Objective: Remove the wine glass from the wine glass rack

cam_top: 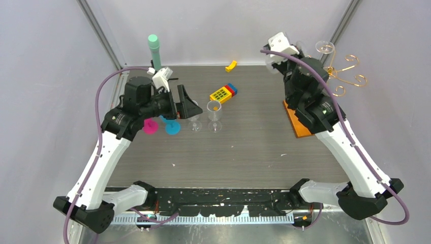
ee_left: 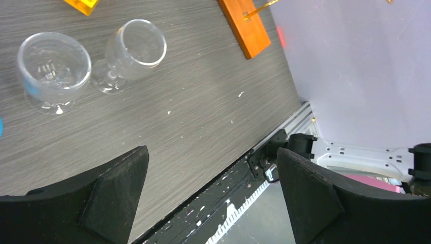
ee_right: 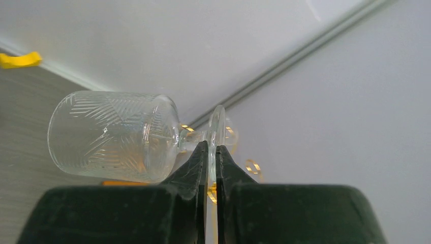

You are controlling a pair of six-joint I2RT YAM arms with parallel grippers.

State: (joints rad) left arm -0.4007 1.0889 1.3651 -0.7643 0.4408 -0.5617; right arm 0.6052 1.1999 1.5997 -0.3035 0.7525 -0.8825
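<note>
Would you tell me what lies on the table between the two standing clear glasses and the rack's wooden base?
Only bare grey tabletop separates the glasses from the wooden base, shown in the top and left wrist views.

Where your desk things sit
Your rack [cam_top: 299, 130] is at the right edge; two glasses [cam_top: 215, 114] stand left of centre, blocks [cam_top: 223, 94] behind them.

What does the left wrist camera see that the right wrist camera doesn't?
Only the left wrist camera: two empty glasses and the open left end effector. Only the right wrist camera: a patterned wine glass held sideways, its foot pinched in the shut right end effector, and a yellow piece. Both: the grey table, the pale wall, the rack's orange wooden base and gold rack wire.
</note>
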